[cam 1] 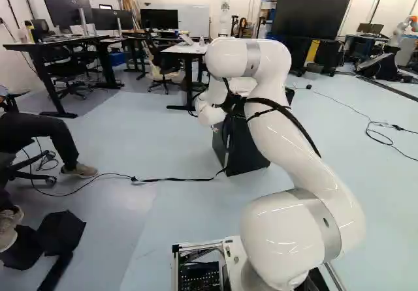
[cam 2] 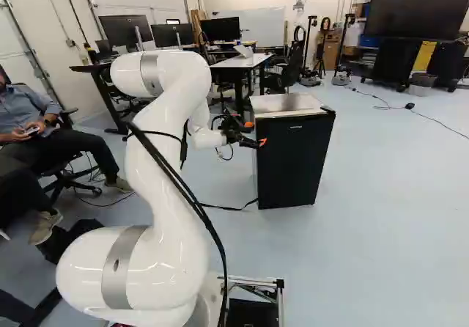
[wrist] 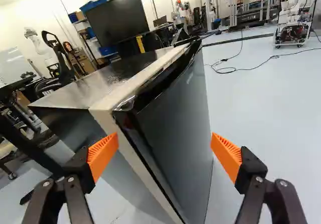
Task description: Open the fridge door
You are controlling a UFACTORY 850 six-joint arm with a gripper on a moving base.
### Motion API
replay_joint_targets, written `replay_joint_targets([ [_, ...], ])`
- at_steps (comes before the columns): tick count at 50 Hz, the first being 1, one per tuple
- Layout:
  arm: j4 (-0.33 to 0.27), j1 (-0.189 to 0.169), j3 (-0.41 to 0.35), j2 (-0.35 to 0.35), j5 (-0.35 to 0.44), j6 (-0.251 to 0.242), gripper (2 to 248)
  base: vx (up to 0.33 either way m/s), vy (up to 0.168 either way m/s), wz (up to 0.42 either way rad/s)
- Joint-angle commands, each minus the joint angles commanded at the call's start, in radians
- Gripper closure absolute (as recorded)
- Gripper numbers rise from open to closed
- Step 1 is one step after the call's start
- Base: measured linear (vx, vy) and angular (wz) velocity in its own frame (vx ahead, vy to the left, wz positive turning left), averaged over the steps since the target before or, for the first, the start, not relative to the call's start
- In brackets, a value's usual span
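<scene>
— Where does the fridge [wrist: 75, 126] lie from the pincer [wrist: 164, 148]?

— Straight ahead, upright on the floor [cam 2: 381, 224]. The wrist view shows the near vertical edge of its door [wrist: 178, 113] between the lines of the two fingers, one toward the cabinet's side, the other toward the door's front.

— And how does the pincer stand?

— Wide, with nothing held; the orange pads [wrist: 227, 153] are well parted. I can't tell from here whether either one brushes the fridge.

— So what does the move turn on?

— That edge, I'd say. The door's long axis runs up and down, and the only arm [cam 2: 143, 195] reaches its upper corner, at the left of the fridge in the right base view. The pincer probably needs to catch the edge beside the pale strip [wrist: 107, 109] and draw it outward (if the hinge is on the far side, which I can't confirm). A shallow bite could slip, or shove the whole cabinet.

— Anything inside?

— Hidden behind the door. Farther back, the blue bins [wrist: 94, 4] sit on shelving; their contents don't show either.
</scene>
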State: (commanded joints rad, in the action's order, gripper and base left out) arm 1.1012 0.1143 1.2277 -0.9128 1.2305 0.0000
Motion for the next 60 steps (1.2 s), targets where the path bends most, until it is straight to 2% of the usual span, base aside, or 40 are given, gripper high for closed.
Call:
replay_joint_targets([
  [13, 0.002, -0.024, -0.022, 0.013, 0.0, 0.0, 3, 0.0, 0.0, 0.0],
  [18, 0.026, -0.028, -0.049, 0.028, -0.006, 0.0, 3, 0.0, 0.0, 0.0],
  [55, 0.4, -0.037, -0.258, 0.142, -0.135, 0.0, 3, -0.001, -0.002, -0.003],
  [60, 0.43, -0.037, -0.278, 0.151, -0.146, 0.0, 3, 0.0, 0.0, 0.0],
])
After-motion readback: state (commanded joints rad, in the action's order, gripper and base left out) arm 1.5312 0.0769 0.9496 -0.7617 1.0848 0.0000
